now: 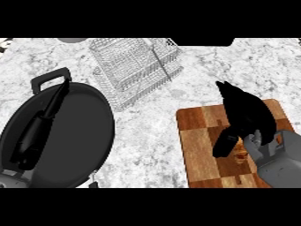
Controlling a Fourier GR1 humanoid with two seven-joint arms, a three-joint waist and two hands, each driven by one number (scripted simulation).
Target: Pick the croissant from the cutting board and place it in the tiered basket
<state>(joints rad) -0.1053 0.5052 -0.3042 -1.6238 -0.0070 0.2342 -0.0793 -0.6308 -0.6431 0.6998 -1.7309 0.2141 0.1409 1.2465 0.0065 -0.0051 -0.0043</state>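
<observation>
The croissant (242, 149) shows only as a small orange-brown patch on the checkered wooden cutting board (201, 145) at the lower right. My right hand (246, 115) hangs over the board and hides most of the croissant. Its fingers stretch straight toward the far side and its thumb (225, 145) points down beside the pastry, so the hand is open. The wire tiered basket (136, 66) stands at the top centre, to the far left of the board. My left hand (40, 128) rests open at the lower left, seen edge-on over a dark pan.
A large dark round pan (81, 132) with a loop handle (48, 82) fills the left side, close to the basket's near corner. Marble counter (149, 132) lies between the pan and the board. A grey round object (71, 39) sits at the far edge.
</observation>
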